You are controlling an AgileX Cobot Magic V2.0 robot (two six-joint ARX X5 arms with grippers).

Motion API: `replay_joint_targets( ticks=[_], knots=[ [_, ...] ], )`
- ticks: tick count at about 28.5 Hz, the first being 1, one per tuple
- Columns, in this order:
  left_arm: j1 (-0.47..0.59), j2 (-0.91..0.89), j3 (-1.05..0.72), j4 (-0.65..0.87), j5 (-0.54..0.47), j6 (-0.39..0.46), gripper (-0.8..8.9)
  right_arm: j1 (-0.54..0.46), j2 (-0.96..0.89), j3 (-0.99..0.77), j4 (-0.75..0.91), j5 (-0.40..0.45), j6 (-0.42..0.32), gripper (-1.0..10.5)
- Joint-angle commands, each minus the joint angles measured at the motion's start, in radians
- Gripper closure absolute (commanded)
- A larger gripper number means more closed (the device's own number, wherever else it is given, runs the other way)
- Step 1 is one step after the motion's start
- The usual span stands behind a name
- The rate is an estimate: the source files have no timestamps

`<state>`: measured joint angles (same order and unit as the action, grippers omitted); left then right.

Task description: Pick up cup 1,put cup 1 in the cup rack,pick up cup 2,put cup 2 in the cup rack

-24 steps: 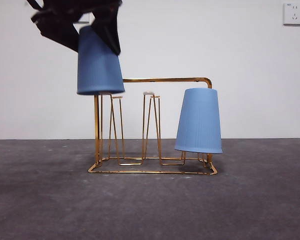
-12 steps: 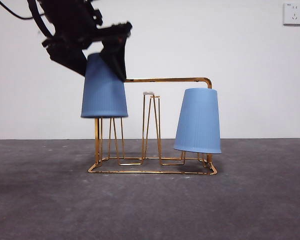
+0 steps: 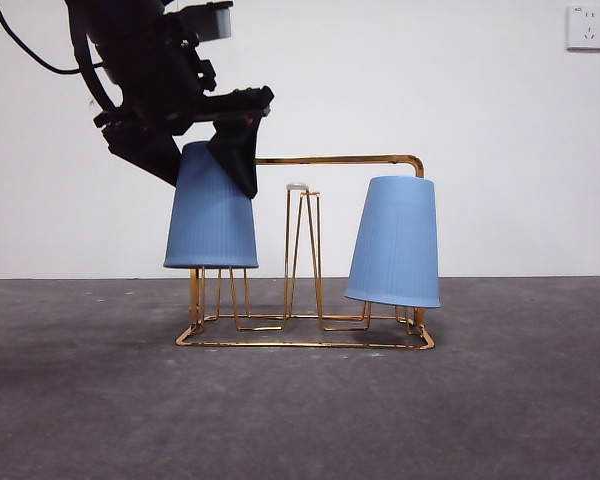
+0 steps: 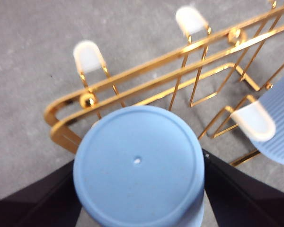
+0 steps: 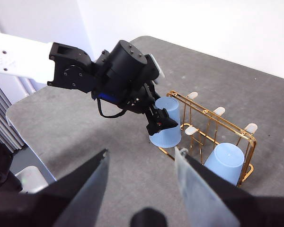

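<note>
My left gripper (image 3: 202, 165) is shut on a blue cup (image 3: 211, 210), held upside down at its closed end. The cup is low over the left prongs of the gold wire cup rack (image 3: 330, 160), and the prong tips are hidden inside it. In the left wrist view the cup's base (image 4: 138, 163) sits between my black jaws above the rack's handle bars (image 4: 146, 66). A second blue cup (image 3: 395, 243) hangs tilted on the rack's right prong. My right gripper (image 5: 142, 179) is open and empty, high above the table, away from the rack (image 5: 213, 118).
The rack stands on a grey table (image 3: 300, 420) before a white wall with a socket (image 3: 587, 27). A free white-tipped prong (image 3: 298, 187) stands in the rack's middle. The table's rounded edge (image 5: 19, 118) shows in the right wrist view.
My left gripper has come down and slightly right with the blue cup. The cup's rim now covers the left prongs that showed below it before. The right cup has not moved.
</note>
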<state>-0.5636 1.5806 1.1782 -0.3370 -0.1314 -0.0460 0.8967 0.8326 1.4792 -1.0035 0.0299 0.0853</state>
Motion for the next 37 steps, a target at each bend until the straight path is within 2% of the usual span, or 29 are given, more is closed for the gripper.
replay_joint_targets(
  ticks=[1,17,19,22,24,33,37],
  knots=[
    [0.002,0.023,0.003,0.001,0.001,-0.007,8.22,0.000,-0.001,-0.001,0.005,0.005,-0.008,7.1],
    [0.002,0.058,0.003,-0.032,0.011,-0.026,8.04,0.000,-0.001,-0.001,0.004,0.005,-0.008,7.1],
    [0.002,0.058,0.003,-0.047,0.012,-0.026,7.39,0.000,-0.001,-0.001,0.004,0.005,-0.008,7.1],
    [0.002,0.057,0.003,-0.066,0.012,-0.025,5.56,0.000,-0.001,-0.001,0.004,0.005,-0.008,7.1],
    [0.002,0.057,0.003,-0.073,0.024,-0.026,4.75,0.000,-0.001,-0.001,0.004,0.005,-0.008,7.1],
    [0.002,0.030,0.003,-0.113,0.063,-0.025,4.53,0.000,-0.001,-0.001,0.001,0.005,-0.008,7.1],
    [0.002,0.014,0.004,-0.134,0.062,-0.025,3.54,0.000,-0.001,-0.001,0.001,0.005,-0.008,7.1]
  ],
)
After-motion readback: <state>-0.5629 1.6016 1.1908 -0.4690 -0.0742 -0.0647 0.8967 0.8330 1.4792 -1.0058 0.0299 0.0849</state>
